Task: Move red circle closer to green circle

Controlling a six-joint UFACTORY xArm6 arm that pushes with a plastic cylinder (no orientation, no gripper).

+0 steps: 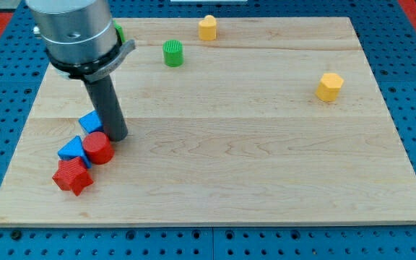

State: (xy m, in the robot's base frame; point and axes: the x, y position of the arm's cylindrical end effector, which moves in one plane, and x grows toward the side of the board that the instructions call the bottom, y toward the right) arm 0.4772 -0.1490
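The red circle (98, 148) lies at the view's lower left of the wooden board. My tip (117, 136) stands just at its upper right, touching or nearly touching it. The green circle (172, 53) sits far off near the view's top, left of centre. A blue block (91, 121) lies just left of the rod. Another blue block (71, 150) touches the red circle's left side. A red star-shaped block (73, 177) lies below them.
A yellow block (207, 27) stands at the view's top centre and another yellow block (329, 86) at the right. A second green block (118, 32) shows partly behind the arm's body at the top left. The board's left edge (20, 137) is close.
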